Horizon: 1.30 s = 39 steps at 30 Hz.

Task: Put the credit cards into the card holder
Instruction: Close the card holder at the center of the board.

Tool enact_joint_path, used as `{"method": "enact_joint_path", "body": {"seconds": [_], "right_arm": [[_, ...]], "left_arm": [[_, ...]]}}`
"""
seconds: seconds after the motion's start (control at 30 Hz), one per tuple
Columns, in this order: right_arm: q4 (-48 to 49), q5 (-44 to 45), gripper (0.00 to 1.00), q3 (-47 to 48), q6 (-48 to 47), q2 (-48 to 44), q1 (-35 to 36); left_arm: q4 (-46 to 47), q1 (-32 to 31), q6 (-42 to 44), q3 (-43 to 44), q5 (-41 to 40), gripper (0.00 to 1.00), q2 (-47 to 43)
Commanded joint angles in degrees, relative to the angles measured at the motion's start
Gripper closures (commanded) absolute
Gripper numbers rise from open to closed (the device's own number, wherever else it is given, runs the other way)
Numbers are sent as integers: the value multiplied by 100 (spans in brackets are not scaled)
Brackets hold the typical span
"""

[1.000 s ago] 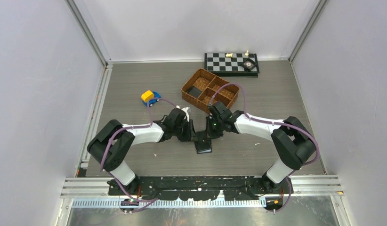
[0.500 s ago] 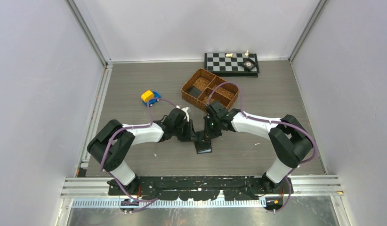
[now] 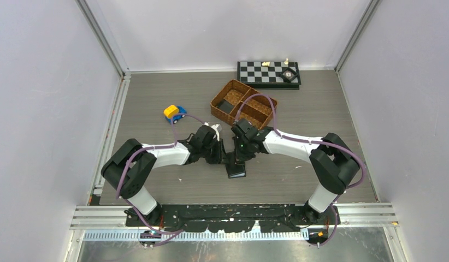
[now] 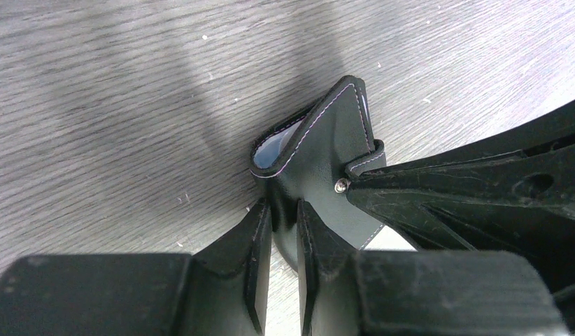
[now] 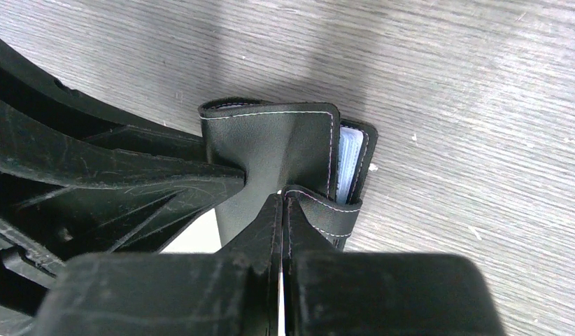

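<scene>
Wallet (image 4: 316, 161) sits on the table (image 3: 157, 93) on the near side of the basket (image 3: 222, 91), toward the arm bases, and both arms meet over it there. It stands part-open like a small tent rather than lying flat. That looks deliberate: the left tool pinches the cover while the right works the closing tab over it. The left gripper (image 4: 282, 210) has its jaws drawn narrow with a fold of the black cover between them, pinching that cover. The right gripper (image 5: 282, 203) has its fingers pressed together on the thin snap tab (image 5: 323, 210), which is so slim that the jaws look fully closed. A pull on that tab would, I judge, draw the second cover toward the first. Between the covers a pale bluish sleeve edge (image 5: 348, 164) shows, the pocket the cards are meant for; whether one is inside I cannot tell. A white patch (image 5: 194, 241) lies under the wallet and may be a card, but too little shows to be sure. With both tools occupied, neither is free to fetch a card, so I judge the step in hand to be closing the wallet with its tab. The risk is the tab slipping from the pinch and the wallet staying open.
</scene>
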Motion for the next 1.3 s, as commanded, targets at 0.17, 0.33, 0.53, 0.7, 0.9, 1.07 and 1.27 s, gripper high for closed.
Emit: {"method": "enact_joint_path", "body": {"seconds": [0.17,0.33,0.53,0.7,0.9,1.07,1.27], "right_arm": [[252,151,99,211,243,460,409],[211,253,99,291,259,526,479],[112,290,99,442,249,665,567],[71,290,100,579,249,790,659],[47,471,99,612,320,914,717],[-6,560,100,551,433,936,804],[-75,660,100,636,535,1103,970]], "left_arm": [[-299,-124,211,-41,-270,87,199],[-298,-133,201,-43,-270,88,195],[-164,-141,193,-34,-252,90,206],[-135,-159,177,-34,-253,91,211],[-128,-185,166,-30,-252,91,210],[-112,-185,150,-34,-252,92,218],[-101,-202,140,-43,-252,92,208]]}}
